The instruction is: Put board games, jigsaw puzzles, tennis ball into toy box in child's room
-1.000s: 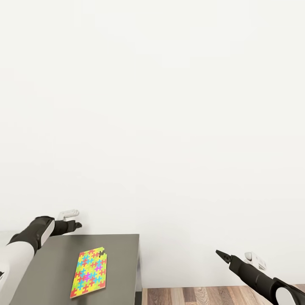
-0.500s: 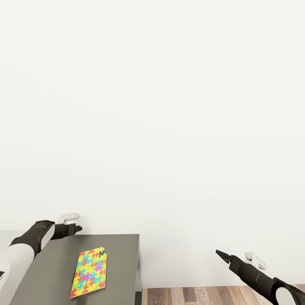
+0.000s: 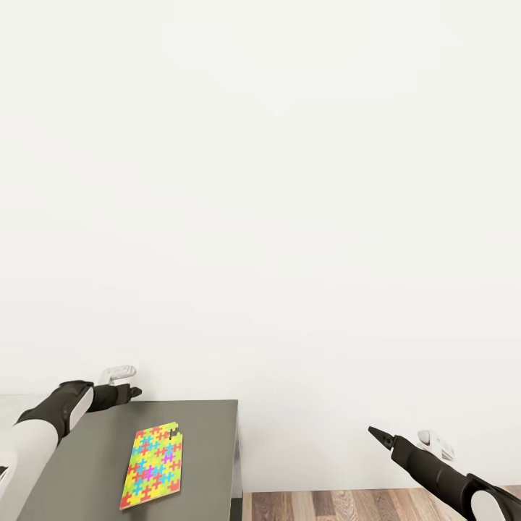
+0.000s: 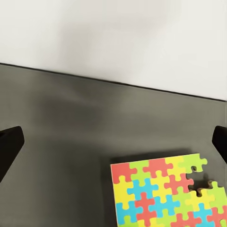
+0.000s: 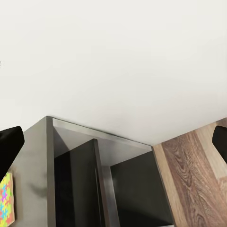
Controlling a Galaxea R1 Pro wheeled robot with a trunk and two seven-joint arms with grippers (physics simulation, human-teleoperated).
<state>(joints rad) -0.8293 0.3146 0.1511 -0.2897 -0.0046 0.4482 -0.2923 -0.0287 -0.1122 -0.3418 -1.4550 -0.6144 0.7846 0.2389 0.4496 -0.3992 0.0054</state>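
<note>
One jigsaw puzzle (image 3: 155, 467), a flat slab of yellow, pink, green and blue pieces with a notch at one corner, lies on a low dark grey-topped unit (image 3: 210, 441). My left gripper (image 3: 132, 393) hovers over the unit's back edge, just beyond the puzzle. In the left wrist view the puzzle (image 4: 165, 194) lies ahead of the left gripper (image 4: 113, 144), whose fingers (image 4: 9, 149) stand wide apart with nothing between them. My right gripper (image 3: 378, 434) hangs in the air to the right of the unit, above the floor. It is open and empty in the right wrist view (image 5: 113, 144).
A plain white wall (image 3: 289, 217) rises close behind the unit. Wood-plank floor (image 3: 347, 506) shows to the unit's right. The right wrist view looks down on the unit's open dark shelves (image 5: 123, 189) and a sliver of the puzzle (image 5: 5, 203).
My left arm has dropped slightly and its gripper has edged toward the unit's back edge. The puzzle and the right arm have not moved.
</note>
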